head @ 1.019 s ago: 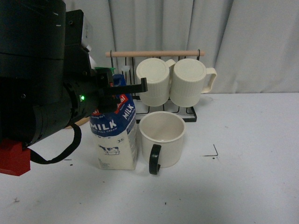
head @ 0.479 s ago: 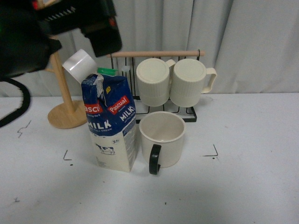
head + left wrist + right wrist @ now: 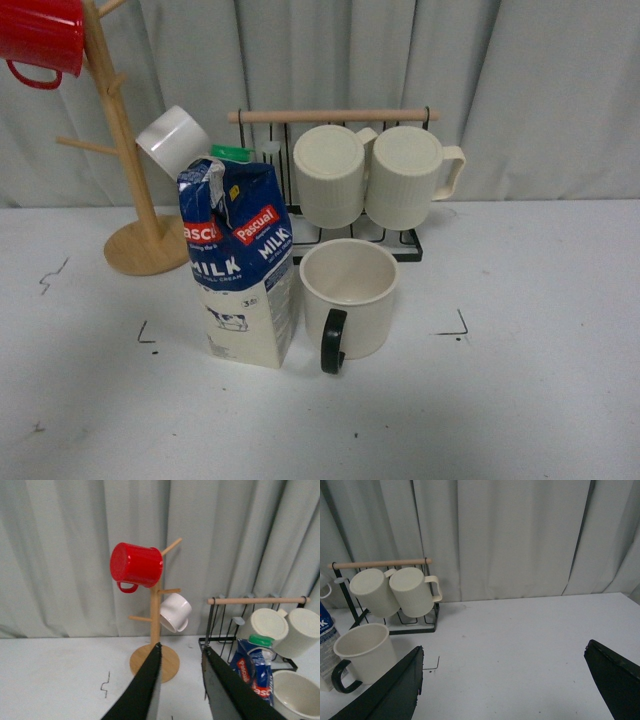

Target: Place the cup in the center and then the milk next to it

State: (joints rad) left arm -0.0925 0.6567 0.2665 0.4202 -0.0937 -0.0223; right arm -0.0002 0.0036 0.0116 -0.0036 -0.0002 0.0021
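The cup [image 3: 348, 295], cream with a black handle facing front, stands upright inside the center [image 3: 425, 325], the white patch with black corner marks. The milk [image 3: 240, 270] stands upright just left of the cup, nearly touching it. Neither gripper shows in the front view. My left gripper [image 3: 181, 648] is open and empty, raised and back from the table, with the milk [image 3: 255, 667] and the cup's rim [image 3: 300, 695] below to one side. My right gripper [image 3: 504, 652] is wide open and empty over bare table, with the cup [image 3: 362, 652] and the milk's edge [image 3: 325, 645] off to one side.
A wooden mug tree [image 3: 125, 200] at the back left carries a red mug [image 3: 40, 35] and a small white mug [image 3: 172, 140]. A black wire rack [image 3: 330, 116] behind the cup holds two ribbed cream mugs [image 3: 330, 175] [image 3: 405, 175]. A grey curtain closes the back.
My left arm, which was at the milk's top a second ago, has let go, lifted up and left the front view. The milk and cup stay standing where they were.
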